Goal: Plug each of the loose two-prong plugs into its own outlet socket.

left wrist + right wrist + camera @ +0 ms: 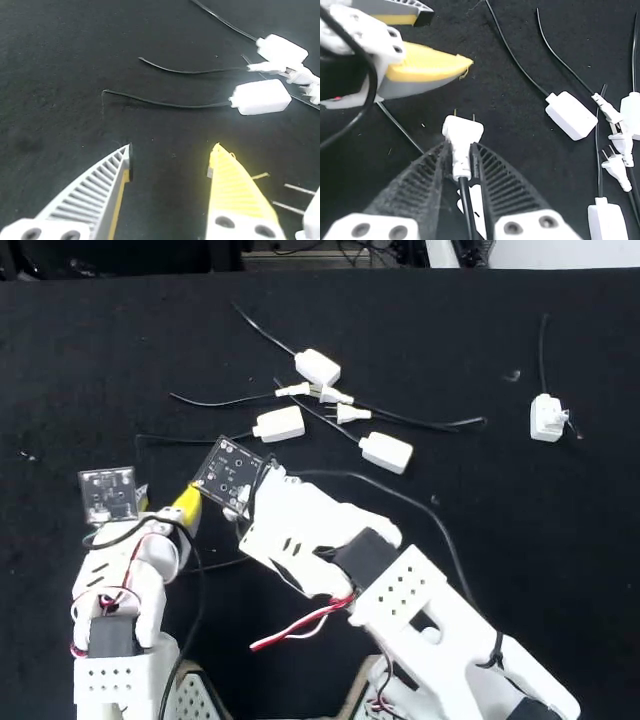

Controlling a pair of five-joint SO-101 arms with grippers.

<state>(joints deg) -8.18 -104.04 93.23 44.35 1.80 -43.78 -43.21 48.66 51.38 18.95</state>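
Note:
My right gripper (460,148) is shut on a white two-prong plug (463,131), prongs pointing away over the black table; its black cord runs back between the fingers. My left gripper (170,160) stands open just beside it, one finger yellow (232,182), the other grey (107,182), with nothing between them. The held plug's prongs (295,197) show beside the yellow finger. In the high view both grippers (165,505) (243,503) sit close together at the front left. Beyond them lie white outlet sockets (280,424) (318,367) (386,452) and loose plugs (293,390) (352,414).
Another white socket (546,418) with a short cord lies apart at the far right. Thin black cords (215,400) cross the mat around the cluster. The left arm's yellow finger (427,67) sits close ahead of the held plug.

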